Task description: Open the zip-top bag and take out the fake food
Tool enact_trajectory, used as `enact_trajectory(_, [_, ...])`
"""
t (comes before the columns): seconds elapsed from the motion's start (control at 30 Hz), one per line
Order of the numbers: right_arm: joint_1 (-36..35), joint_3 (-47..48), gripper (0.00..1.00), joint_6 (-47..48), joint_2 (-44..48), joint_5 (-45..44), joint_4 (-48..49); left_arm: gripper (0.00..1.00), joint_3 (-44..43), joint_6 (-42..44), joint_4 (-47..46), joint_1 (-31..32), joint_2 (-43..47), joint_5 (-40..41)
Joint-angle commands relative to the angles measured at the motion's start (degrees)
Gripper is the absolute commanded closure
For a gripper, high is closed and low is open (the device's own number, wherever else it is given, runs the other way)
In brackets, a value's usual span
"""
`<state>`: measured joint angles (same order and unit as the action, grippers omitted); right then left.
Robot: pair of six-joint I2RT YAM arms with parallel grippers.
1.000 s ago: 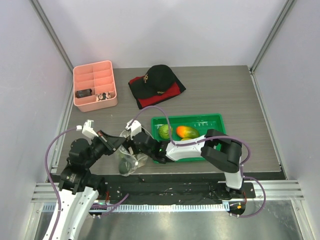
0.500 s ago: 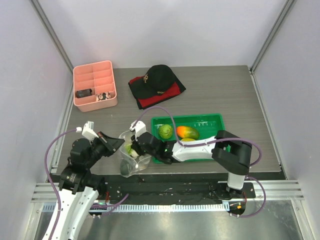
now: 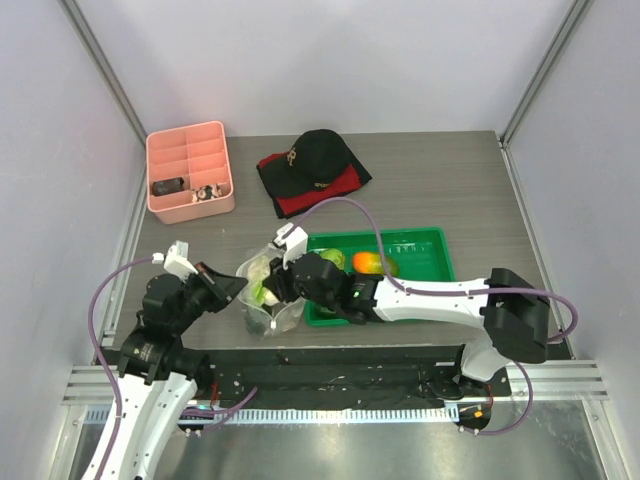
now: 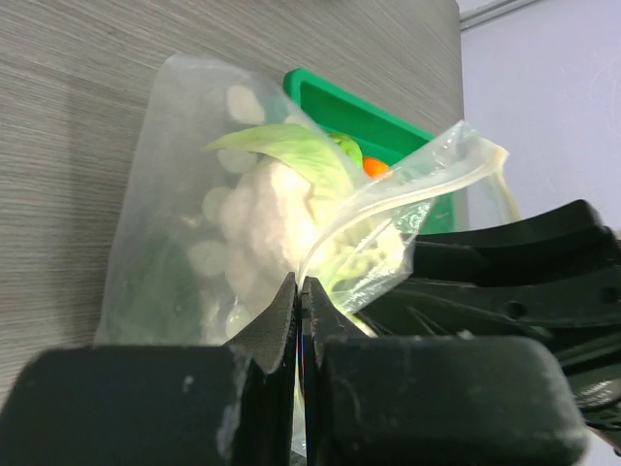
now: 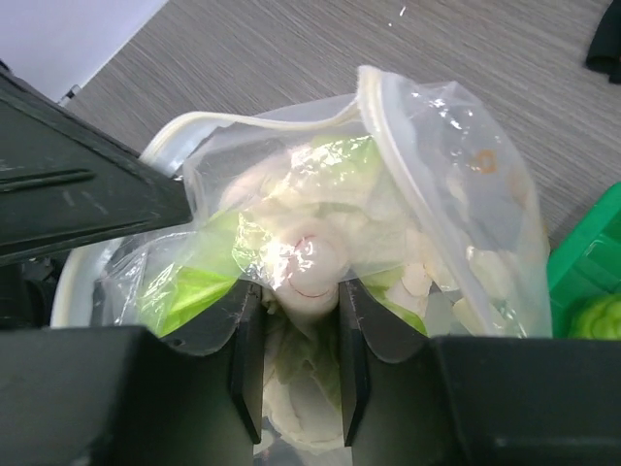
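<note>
On the grey tabletop (image 3: 450, 180) the job looks partly done. The green tray (image 3: 420, 245) holds a round green piece and an orange one, and the zip-top bag (image 3: 262, 295) stands just left of the tray with its mouth open and more inside. From the right wrist view, the bag (image 5: 456, 194) gapes toward the camera, with its zip rim curling over pale green leaves and a whitish lump. I'd say the step in hand is drawing the next piece of fake food (image 5: 301, 267) out through that mouth. The right fingers (image 5: 354, 330) are parted only as wide as the whitish lump and grip it on both sides. Crinkled film lies over it, and I cannot tell whether any plastic is caught in the grip. The left fingers (image 4: 267, 330) are clenched tight on a thin flap of the bag's edge, with no gap between them, and hold the pouch up off the tabletop. The next move, as I judge it, calls for the right arm to release the lump at the bag. The left grip must anchor the bag against any pull, or the whole pouch could go along with it.
</note>
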<state>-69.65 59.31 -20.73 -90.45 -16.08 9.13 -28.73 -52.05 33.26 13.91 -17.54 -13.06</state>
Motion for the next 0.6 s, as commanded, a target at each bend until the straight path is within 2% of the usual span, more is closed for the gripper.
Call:
enact_trajectory(0.0, [0.04, 0.80, 0.99, -0.89, 5.72, 1.73, 2.13, 1.00, -0.71, 1.34, -1.35, 0.15, 0.66, 0.14])
enact_trajectory(0.2, [0.74, 3.79, 0.99, -2.47, 4.15, 3.95, 0.11, 1.00, -1.85, -1.38, -2.93, 0.15, 3.65, -1.87])
enact_trajectory(0.33, [1.09, 7.83, 0.99, -9.30, -1.99, 5.87, -4.01, 1.00, -5.97, 0.19, -5.39, 0.15, 5.06, -1.62])
enact_trajectory(0.47, [0.92, 13.72, 0.99, -12.83, -6.03, 10.26, -8.50, 1.00, -9.32, 4.06, -2.51, 0.06, 1.29, -0.65])
enact_trajectory(0.57, [1.00, 19.95, 0.99, -11.88, -9.55, 14.56, -17.10, 1.00, -9.50, 6.08, -3.89, 0.15, -2.93, -1.10])
